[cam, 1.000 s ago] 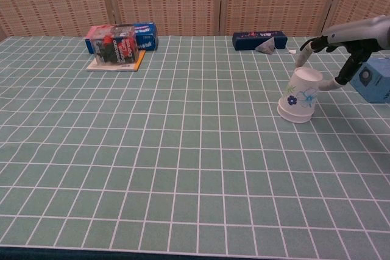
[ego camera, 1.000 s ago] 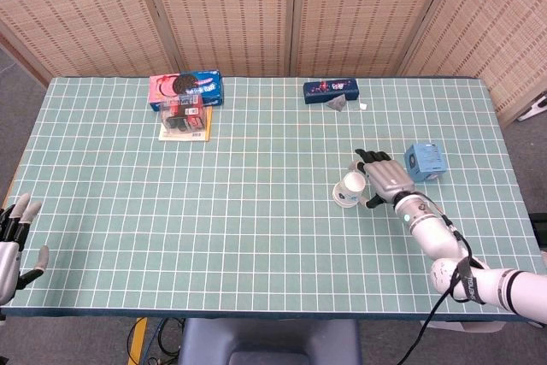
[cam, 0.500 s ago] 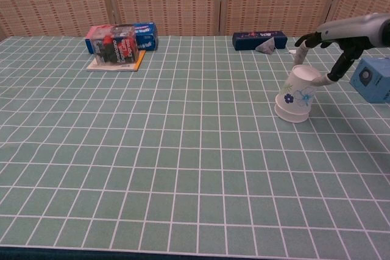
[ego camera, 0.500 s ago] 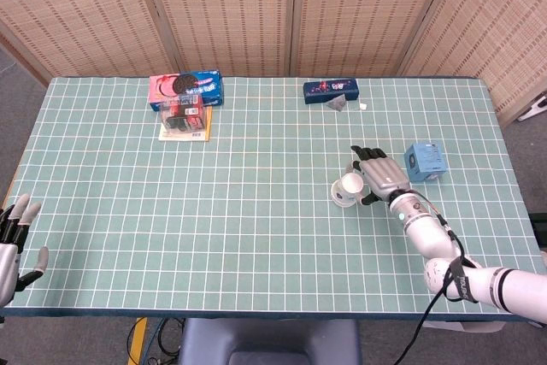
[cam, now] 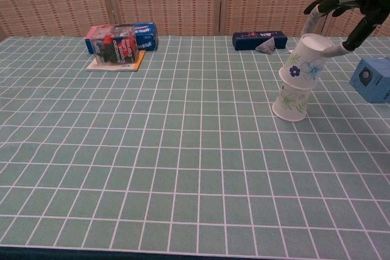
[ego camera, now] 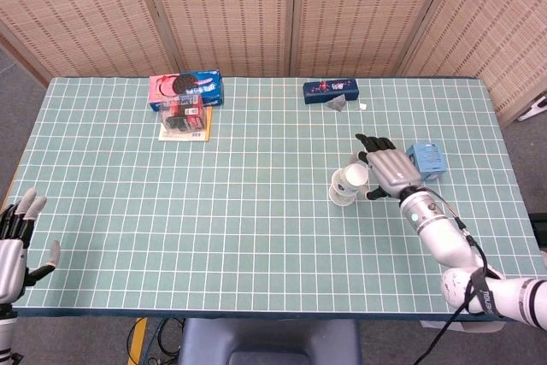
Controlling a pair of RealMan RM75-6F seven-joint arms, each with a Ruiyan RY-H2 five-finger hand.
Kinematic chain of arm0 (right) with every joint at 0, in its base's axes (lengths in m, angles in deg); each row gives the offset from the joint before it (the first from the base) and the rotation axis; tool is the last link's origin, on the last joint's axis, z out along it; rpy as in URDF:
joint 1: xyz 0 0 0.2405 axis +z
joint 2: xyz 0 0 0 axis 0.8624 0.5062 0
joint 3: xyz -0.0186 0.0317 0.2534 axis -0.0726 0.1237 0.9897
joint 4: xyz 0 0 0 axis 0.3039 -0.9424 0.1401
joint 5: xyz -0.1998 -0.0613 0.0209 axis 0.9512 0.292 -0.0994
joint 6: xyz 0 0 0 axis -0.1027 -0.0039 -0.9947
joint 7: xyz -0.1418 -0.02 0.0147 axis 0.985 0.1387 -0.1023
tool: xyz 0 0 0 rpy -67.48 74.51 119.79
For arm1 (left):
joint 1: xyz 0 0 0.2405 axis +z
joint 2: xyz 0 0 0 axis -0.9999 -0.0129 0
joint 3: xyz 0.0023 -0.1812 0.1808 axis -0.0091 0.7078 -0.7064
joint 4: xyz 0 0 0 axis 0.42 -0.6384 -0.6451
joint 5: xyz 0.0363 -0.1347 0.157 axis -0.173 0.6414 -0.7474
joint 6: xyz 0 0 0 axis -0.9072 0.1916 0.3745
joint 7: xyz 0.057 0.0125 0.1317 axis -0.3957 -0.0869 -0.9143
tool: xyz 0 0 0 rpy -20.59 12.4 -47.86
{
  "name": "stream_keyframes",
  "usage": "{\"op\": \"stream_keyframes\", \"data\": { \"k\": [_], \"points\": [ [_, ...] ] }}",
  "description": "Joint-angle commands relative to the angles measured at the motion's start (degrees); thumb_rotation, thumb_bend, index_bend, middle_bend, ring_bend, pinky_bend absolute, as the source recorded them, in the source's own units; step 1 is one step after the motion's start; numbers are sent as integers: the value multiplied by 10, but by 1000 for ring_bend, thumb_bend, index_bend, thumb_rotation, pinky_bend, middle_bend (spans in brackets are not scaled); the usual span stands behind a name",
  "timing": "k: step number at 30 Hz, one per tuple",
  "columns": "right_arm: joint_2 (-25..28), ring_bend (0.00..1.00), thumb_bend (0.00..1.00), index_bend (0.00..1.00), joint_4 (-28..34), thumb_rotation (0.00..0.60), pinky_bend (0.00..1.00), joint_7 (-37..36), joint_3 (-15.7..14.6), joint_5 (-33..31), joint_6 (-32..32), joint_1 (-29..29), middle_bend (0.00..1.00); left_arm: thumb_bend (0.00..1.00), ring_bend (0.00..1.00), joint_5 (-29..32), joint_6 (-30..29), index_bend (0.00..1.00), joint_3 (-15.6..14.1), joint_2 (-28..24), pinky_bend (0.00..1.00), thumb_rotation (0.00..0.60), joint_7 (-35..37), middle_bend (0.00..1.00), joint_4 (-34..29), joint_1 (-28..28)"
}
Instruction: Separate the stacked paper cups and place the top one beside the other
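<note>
Separation is partly done. The right hand (cam: 344,13) has the top paper cup (cam: 306,59) pinched between thumb and fingers, other fingers spread; the cup is inverted, tilted and raised, sliding off the bottom paper cup (cam: 291,103). In the chest view the top cup's rim seems to overlap the upper part of the lower one, so I judge they are not fully apart yet, though I cannot tell if they touch. The bottom cup sits upside down on the surface (cam: 183,168), flat on its rim, at the right side of the green grid mat, roughly mid-depth.

In the head view the same hand (ego camera: 389,168) is just right of the two cups (ego camera: 349,184), which read as one overlapping white shape from above.

Left to do, by my estimate:
- lift the top cup clear of the lower one
- move it sideways and set it down beside the other
- let go

Risk: the lower cup could tip or get dragged along.

Left hand (ego camera: 17,241) is at the near left edge, fingers apart, holding nothing, well away from the cups.

Other stuff: blue cube box (cam: 370,78) just right of the cups, near the right hand; dark blue box (cam: 259,39) at the far side; Oreo pack with snack boxes (cam: 119,38) far left.
</note>
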Motion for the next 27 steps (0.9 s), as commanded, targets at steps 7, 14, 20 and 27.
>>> {"op": "stream_keyframes", "data": {
  "k": [7, 14, 20, 27],
  "points": [
    [88, 0, 367, 351, 68, 600, 0, -19, 1, 26, 28, -39, 0, 495, 0, -6, 11, 0, -4, 13, 0, 600, -16, 0, 59, -8],
    [125, 0, 366, 351, 53, 600, 0, -65, -6, 59, 5, -74, 0, 495, 0, 6, 23, 0, -5, 18, 0, 600, -36, 0, 70, -9],
    [112, 0, 363, 351, -2, 600, 0, -110, -14, 92, -32, -98, 0, 495, 0, 14, 38, 0, -5, 11, 0, 600, -53, 0, 70, -16],
    [65, 0, 363, 351, -85, 600, 0, -154, -11, 107, -79, -101, 0, 495, 0, 15, 41, 0, -9, 6, 0, 600, -66, 0, 64, -15]
  ]
}}
